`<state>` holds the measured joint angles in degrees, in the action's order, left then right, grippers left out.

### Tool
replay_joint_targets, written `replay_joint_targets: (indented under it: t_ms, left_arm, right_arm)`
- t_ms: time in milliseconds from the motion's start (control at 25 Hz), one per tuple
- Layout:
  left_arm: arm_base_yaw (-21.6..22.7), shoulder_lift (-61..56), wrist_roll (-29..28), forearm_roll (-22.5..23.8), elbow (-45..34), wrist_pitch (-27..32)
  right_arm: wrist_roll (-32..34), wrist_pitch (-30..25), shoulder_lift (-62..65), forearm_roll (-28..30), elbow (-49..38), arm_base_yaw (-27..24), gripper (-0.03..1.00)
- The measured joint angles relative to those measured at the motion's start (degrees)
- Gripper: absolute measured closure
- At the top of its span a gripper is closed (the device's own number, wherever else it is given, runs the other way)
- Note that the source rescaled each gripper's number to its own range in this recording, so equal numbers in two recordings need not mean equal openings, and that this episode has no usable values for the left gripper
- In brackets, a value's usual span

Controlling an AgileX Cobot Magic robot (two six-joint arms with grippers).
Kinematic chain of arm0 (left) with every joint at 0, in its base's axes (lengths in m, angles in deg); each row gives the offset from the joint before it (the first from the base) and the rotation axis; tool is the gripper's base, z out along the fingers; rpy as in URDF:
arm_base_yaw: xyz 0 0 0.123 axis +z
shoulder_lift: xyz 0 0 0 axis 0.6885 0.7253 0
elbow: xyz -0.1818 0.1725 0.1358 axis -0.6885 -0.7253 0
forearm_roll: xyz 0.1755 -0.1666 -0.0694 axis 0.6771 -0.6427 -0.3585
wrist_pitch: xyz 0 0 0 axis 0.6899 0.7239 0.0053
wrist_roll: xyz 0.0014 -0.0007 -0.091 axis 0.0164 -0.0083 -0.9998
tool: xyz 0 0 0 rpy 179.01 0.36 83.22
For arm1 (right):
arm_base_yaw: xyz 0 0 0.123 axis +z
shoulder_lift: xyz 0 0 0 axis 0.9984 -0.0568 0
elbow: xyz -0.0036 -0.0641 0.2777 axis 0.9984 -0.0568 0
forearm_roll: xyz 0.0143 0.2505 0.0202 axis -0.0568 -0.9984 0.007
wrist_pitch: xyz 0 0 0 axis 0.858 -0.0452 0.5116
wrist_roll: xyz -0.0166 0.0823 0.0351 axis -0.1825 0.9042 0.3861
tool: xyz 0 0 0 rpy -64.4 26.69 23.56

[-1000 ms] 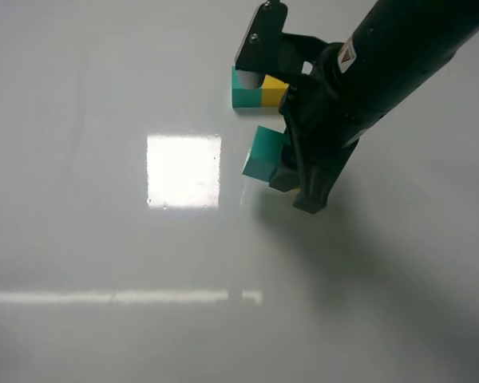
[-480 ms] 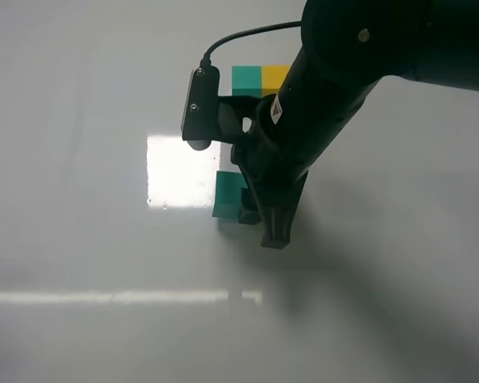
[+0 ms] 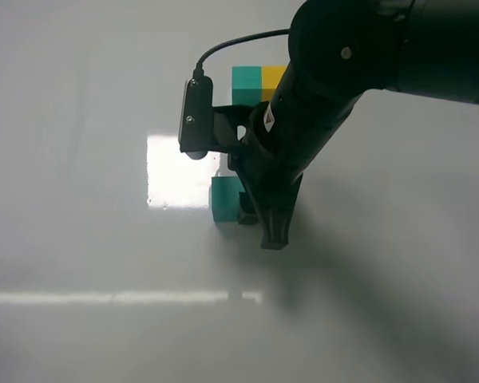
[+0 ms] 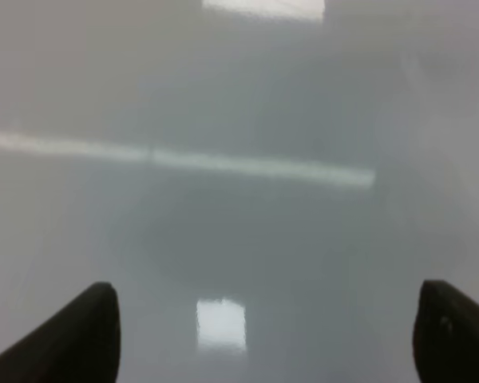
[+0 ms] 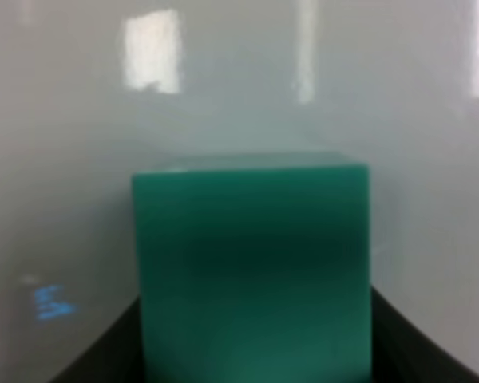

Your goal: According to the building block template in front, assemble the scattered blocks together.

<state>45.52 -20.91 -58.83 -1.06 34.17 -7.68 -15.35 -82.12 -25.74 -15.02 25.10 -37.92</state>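
On the left of the pale, glossy table (image 3: 80,239) a bright square of reflected light (image 3: 184,171) sits on the surface. The left gripper (image 4: 263,335) hangs over bare tabletop in its own wrist view, its two dark fingertips (image 4: 80,331) spread wide apart with nothing between them. Just right of the glare patch lies the teal cube (image 3: 224,199), one of the scattered blocks, resting low at the table and held by the right gripper (image 3: 251,209), whose black arm (image 3: 359,72) reaches in from the upper right. In the right wrist view the teal cube (image 5: 251,267) fills the space between the dark fingers (image 5: 104,355), which close against its sides. Behind the arm, farther back on the table, the building block template (image 3: 258,83) shows its teal half on the left and yellow half on the right, well apart from the gripped cube. The yellow loose cube is not visible from here.
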Motion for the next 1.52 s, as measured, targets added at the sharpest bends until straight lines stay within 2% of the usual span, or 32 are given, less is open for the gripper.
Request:
replay_joint_targets:
  t_ms: [280, 320, 520, 640, 1040, 1400, 1520]
  left_arm:
    - [0.0, 0.0, 0.0, 0.0, 0.0, 0.0]
    - [0.0, 0.0, 0.0, 0.0, 0.0, 0.0]
    - [0.0, 0.0, 0.0, 0.0, 0.0, 0.0]
    - [0.0, 0.0, 0.0, 0.0, 0.0, 0.0]
    - [0.0, 0.0, 0.0, 0.0, 0.0, 0.0]
    - [0.0, 0.0, 0.0, 0.0, 0.0, -0.1]
    - [0.0, 0.0, 0.0, 0.0, 0.0, -0.1]
  right_arm:
    - [0.8, 0.0, -0.1, 0.3, 0.1, 0.0, 0.95]
    - [0.8, 0.0, -0.1, 0.3, 0.1, 0.0, 0.91]
    - [1.0, 0.0, -0.1, 0.2, 0.1, 0.4, 0.51]
    - [1.3, 0.1, -0.1, 0.7, 0.1, 1.5, 0.41]
    - [6.9, -0.2, 4.6, 4.3, 0.1, 3.4, 0.36]
    - [19.7, -4.1, 13.8, 4.2, 0.1, 3.3, 0.36]
    - [25.0, -5.3, 16.2, 4.2, 0.1, 1.7, 0.36]
